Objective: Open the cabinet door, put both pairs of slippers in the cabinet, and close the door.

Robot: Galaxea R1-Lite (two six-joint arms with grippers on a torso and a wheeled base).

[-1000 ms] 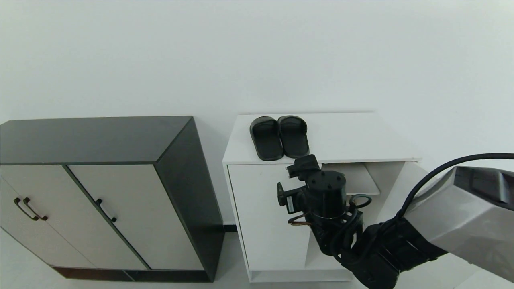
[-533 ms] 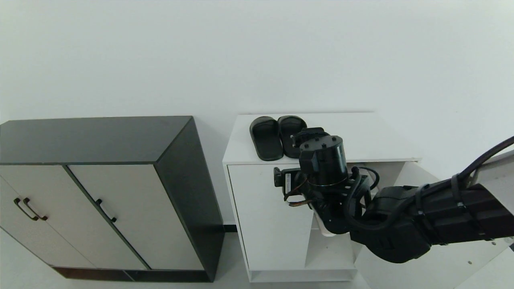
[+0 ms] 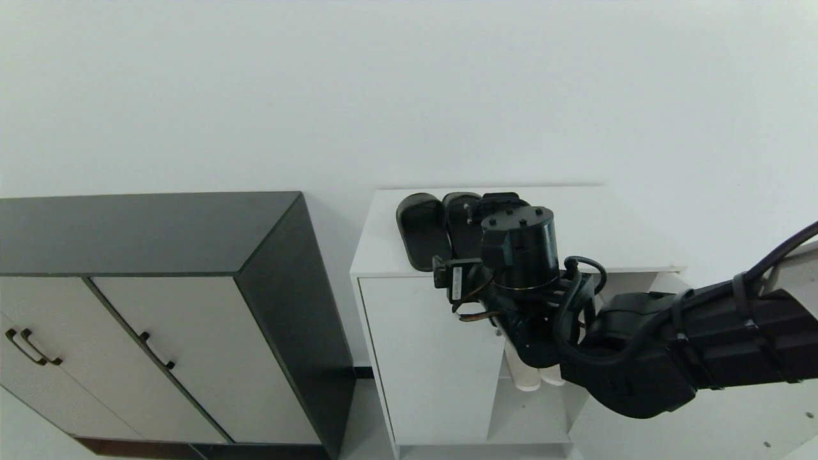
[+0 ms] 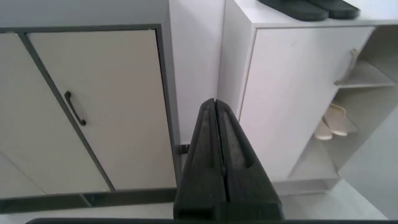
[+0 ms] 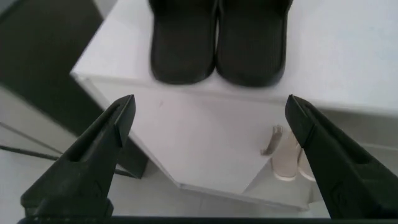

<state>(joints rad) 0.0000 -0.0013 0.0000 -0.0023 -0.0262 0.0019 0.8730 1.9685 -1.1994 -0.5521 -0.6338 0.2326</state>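
black slippers (image 3: 422, 233) sit on the white cabinet (image 3: 601, 223), at its top's front edge — long axes 12-to-6, bare top toward 3 o'clock. right gripper (image 5: 210, 106) spread wide at their 6; left gripper (image 4: 216, 106) pressed closed, empty.

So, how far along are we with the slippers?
Done: the white cabinet is open, and the light slippers lie inside, under its shelf.
In hand: the open right gripper hovers before the black slippers on top, not gripping them.
Left: shelve that pair, then shut the cabinet.
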